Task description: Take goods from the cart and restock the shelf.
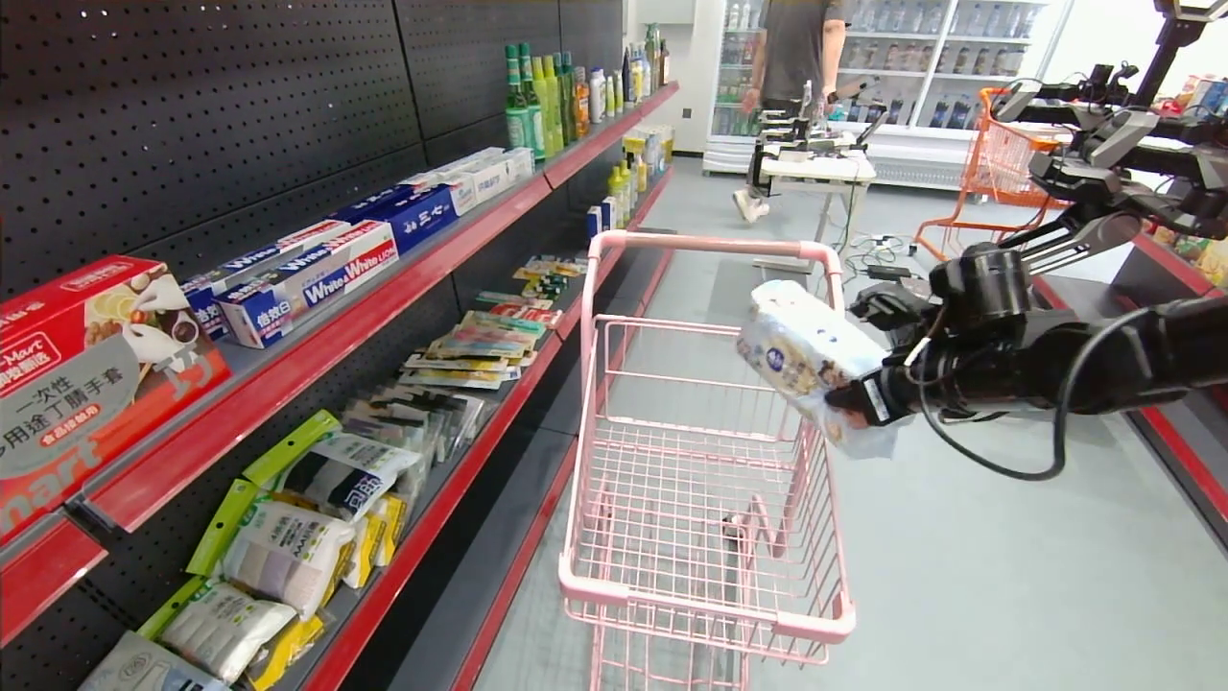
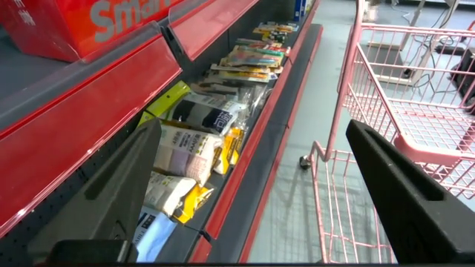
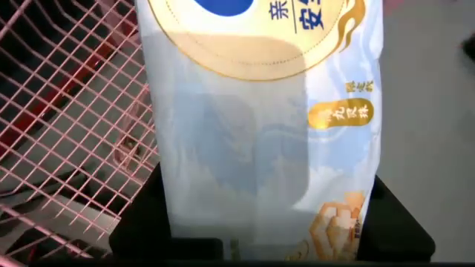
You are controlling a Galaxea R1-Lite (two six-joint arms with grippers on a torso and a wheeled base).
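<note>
There's the right gripper (image 1: pixel 849 401), fingers (image 3: pixel 141 222) clamped on the white pack (image 1: pixel 806 350) above the right rim of the cart (image 1: pixel 710 619), while the left gripper (image 2: pixel 254 126) hangs spread wide beside the lower shelf (image 2: pixel 261 152).

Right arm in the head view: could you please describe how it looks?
The right arm is black, built of rounded, glossy segments. A loose black cable loops beneath it, and a small white label sits near the wrist.
</note>
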